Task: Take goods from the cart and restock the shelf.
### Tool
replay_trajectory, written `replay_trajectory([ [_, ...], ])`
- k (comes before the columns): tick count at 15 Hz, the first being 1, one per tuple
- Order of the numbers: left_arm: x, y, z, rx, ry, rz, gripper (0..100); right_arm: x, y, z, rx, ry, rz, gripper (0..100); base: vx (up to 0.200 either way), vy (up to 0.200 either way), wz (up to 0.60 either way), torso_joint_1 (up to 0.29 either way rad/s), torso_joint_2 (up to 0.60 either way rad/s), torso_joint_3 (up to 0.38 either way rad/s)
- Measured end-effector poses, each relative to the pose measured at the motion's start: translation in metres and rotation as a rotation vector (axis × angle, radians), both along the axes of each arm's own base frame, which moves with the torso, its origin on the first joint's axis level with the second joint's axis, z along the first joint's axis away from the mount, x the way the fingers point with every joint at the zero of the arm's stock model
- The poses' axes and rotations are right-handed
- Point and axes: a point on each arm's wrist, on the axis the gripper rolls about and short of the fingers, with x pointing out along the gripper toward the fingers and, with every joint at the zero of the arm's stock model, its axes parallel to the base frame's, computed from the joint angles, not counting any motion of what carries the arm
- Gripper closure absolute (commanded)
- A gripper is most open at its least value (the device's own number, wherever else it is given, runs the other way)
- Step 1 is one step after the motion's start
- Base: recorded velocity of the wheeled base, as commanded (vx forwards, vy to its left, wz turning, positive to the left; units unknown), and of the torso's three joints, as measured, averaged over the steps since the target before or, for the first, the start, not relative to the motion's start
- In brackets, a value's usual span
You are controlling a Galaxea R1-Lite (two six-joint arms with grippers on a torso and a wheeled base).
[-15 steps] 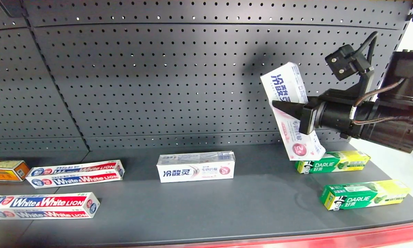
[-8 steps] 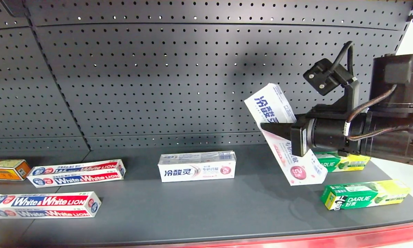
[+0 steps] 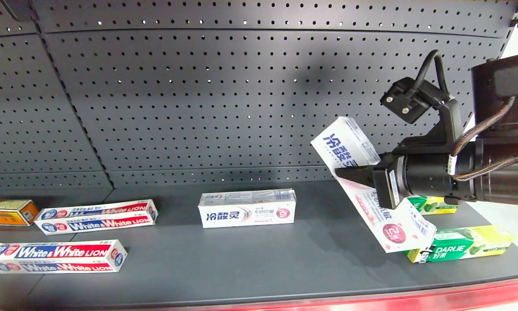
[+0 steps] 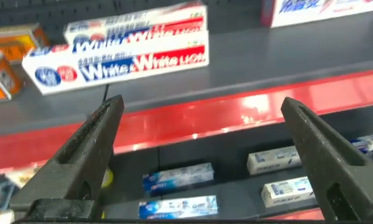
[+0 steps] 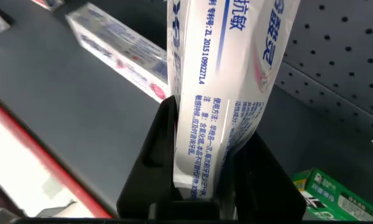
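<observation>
My right gripper [image 3: 357,175] is shut on a white and pink toothpaste box [image 3: 371,183], holding it tilted above the right part of the grey shelf [image 3: 250,263]. In the right wrist view the same box [image 5: 221,81] stands clamped between the black fingers [image 5: 158,146]. A matching white toothpaste box [image 3: 246,209] lies flat at the shelf's middle. The held box's lower end hangs just over a green box [image 3: 462,244]. My left gripper [image 4: 202,146] is open in front of the shelf's red front edge [image 4: 193,121], with nothing between its fingers.
Two red, white and blue toothpaste boxes [image 3: 95,217] [image 3: 55,256] and an orange box [image 3: 7,212] lie at the shelf's left. A second green box [image 3: 431,204] lies behind the arm. Pegboard [image 3: 224,99] backs the shelf. Blue and white boxes [image 4: 177,177] lie on a lower level.
The right gripper has carried the toothpaste box downward and forward, tilting it further. The box's lower end now overlaps the nearer green box.
</observation>
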Motion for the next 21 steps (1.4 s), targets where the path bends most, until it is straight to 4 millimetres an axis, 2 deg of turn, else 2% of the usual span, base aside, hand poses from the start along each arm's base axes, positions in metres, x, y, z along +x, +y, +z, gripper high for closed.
replay_trajectory([
  [2,-0.002,0.0,0.014,0.001,-0.018,-0.021,0,-0.003,-0.002,0.002,0.006,-0.005,0.001,100,0.0,0.0,0.0,0.0,0.0,0.0],
  [5,0.0,0.001,0.063,0.026,-0.028,-0.095,0,-0.009,-0.002,0.0,0.015,0.008,0.008,100,0.0,0.0,0.0,0.0,0.0,0.0],
  [8,0.019,0.0,0.108,0.066,0.015,-0.195,0,-0.017,-0.005,0.003,0.035,0.008,0.014,100,0.0,0.0,0.0,0.0,0.0,0.0],
  [10,0.041,-0.005,0.13,0.076,0.076,-0.265,0,-0.021,-0.008,0.003,0.037,0.007,0.016,100,0.0,0.0,0.0,0.0,0.0,0.0],
  [13,0.081,-0.021,0.15,0.09,0.177,-0.419,0,-0.029,-0.014,0.004,0.047,0.004,0.016,100,0.0,0.0,0.0,0.0,0.0,0.0],
  [17,0.15,-0.048,0.177,0.077,0.209,-0.633,0,-0.04,-0.019,0.002,0.072,0.018,0.03,100,0.0,0.0,0.0,0.0,0.0,0.0],
  [19,0.183,-0.058,0.182,0.088,0.226,-0.739,0,-0.044,-0.018,0.003,0.08,0.017,0.042,100,0.0,0.0,0.0,0.0,0.0,0.0],
  [21,0.216,-0.062,0.177,0.123,0.239,-0.858,0,-0.045,-0.018,0.004,0.102,0.029,0.037,100,0.0,0.0,0.0,0.0,0.0,0.0],
])
